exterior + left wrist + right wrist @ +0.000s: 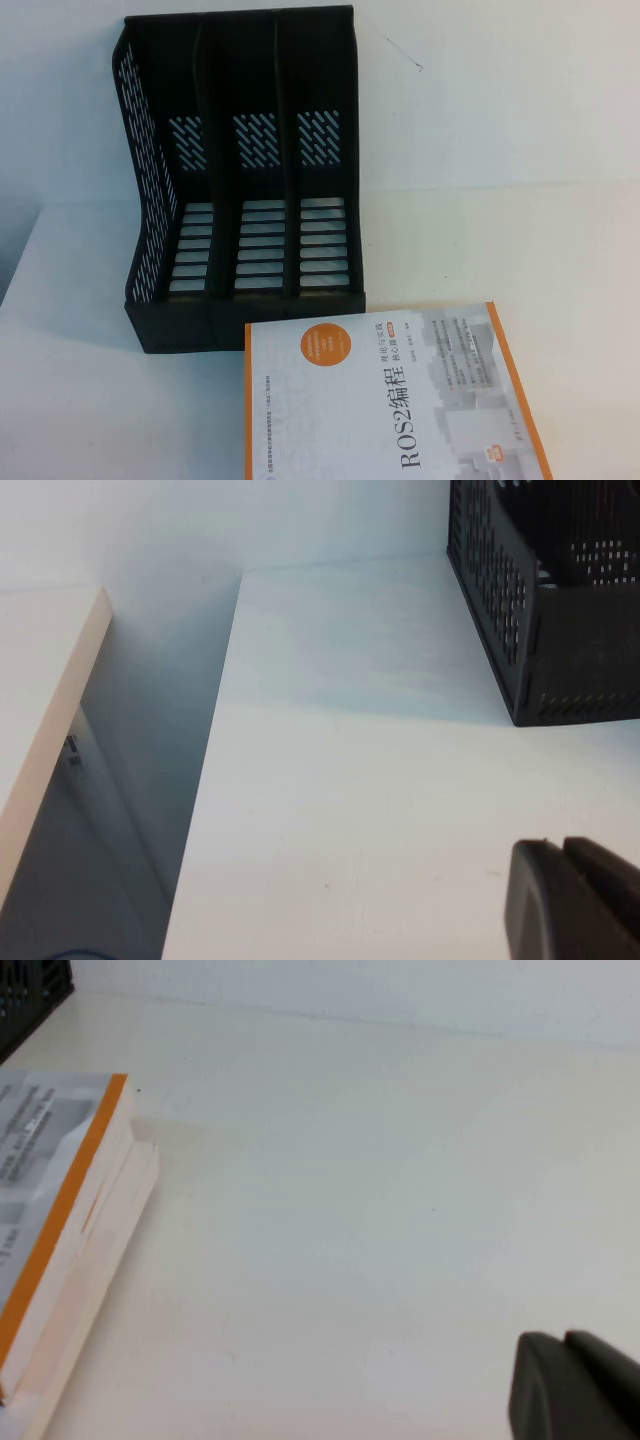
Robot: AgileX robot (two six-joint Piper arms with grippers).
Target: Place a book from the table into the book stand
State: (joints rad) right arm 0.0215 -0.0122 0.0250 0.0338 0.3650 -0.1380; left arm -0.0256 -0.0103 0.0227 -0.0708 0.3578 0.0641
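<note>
A white book with an orange edge (385,395) lies flat on the table, right in front of the black book stand (240,180). The stand has three open slots and stands at the back left. The right wrist view shows the book (55,1220) as a stack of two, with a corner of the stand (30,990). The left wrist view shows the stand's perforated side (545,600). My left gripper (560,855) is shut and empty over bare table left of the stand. My right gripper (560,1345) is shut and empty over bare table right of the book. Neither gripper shows in the high view.
The white table (520,230) meets a white wall at the back. The left wrist view shows the table's left edge (215,780) with a gap beside it and a second pale surface (40,700) beyond.
</note>
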